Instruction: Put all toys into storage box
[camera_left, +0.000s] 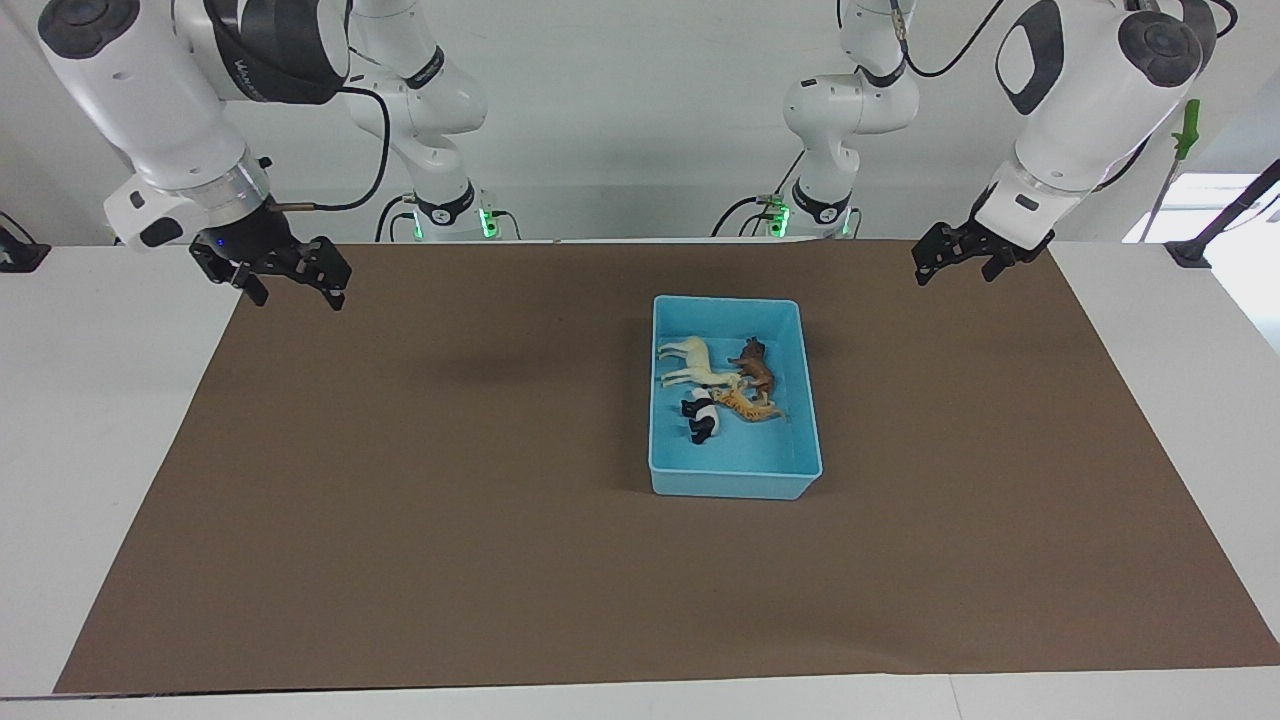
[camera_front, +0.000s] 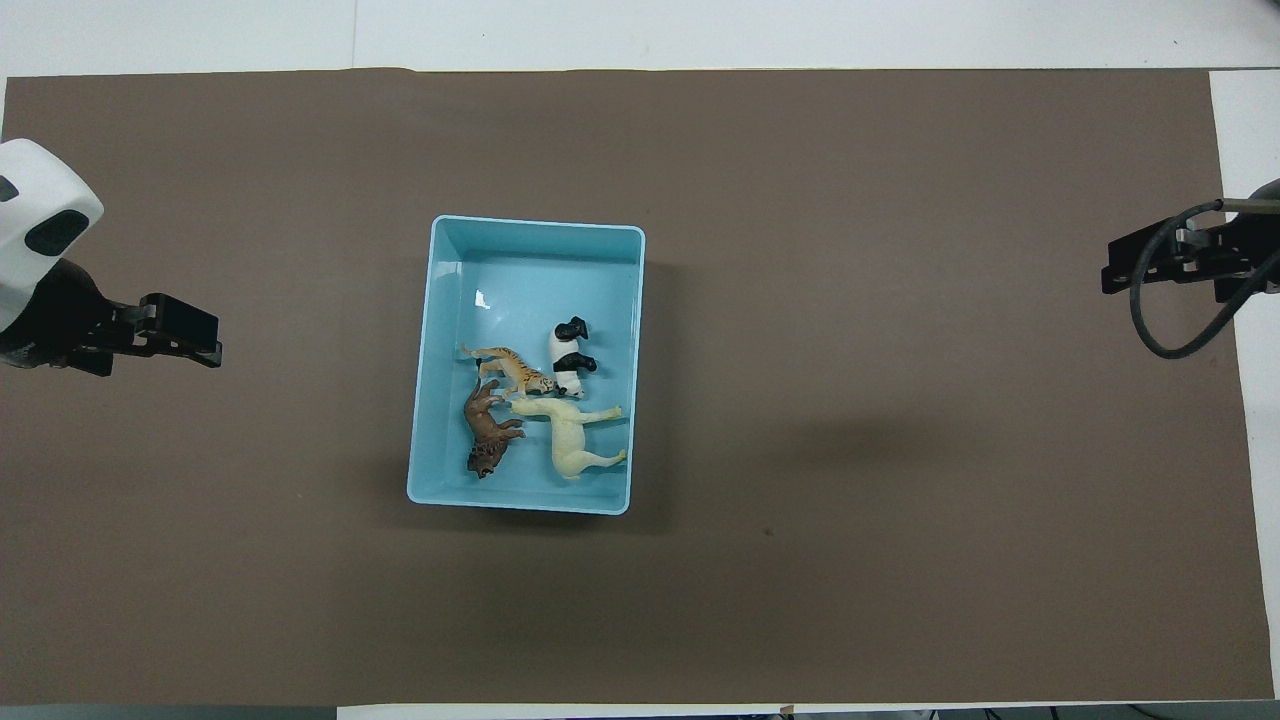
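Note:
The light blue storage box (camera_left: 735, 482) stands mid-table on the brown mat and also shows in the overhead view (camera_front: 520, 280). All four toys lie on their sides in it, close together: the cream-yellow horse (camera_left: 695, 366) (camera_front: 570, 440), the brown lion (camera_left: 758, 371) (camera_front: 487, 430), the orange tiger (camera_left: 746, 403) (camera_front: 510, 368) and the black-and-white panda (camera_left: 702, 416) (camera_front: 570, 358). My left gripper (camera_left: 955, 272) (camera_front: 200, 340) is open and empty, raised over the mat's edge at the left arm's end. My right gripper (camera_left: 298, 295) (camera_front: 1115, 270) is open and empty, raised over the mat's edge at the right arm's end.
The brown mat (camera_left: 450, 480) covers most of the white table (camera_left: 100, 400). A black cable (camera_front: 1160, 320) loops off the right wrist. Nothing else lies on the mat.

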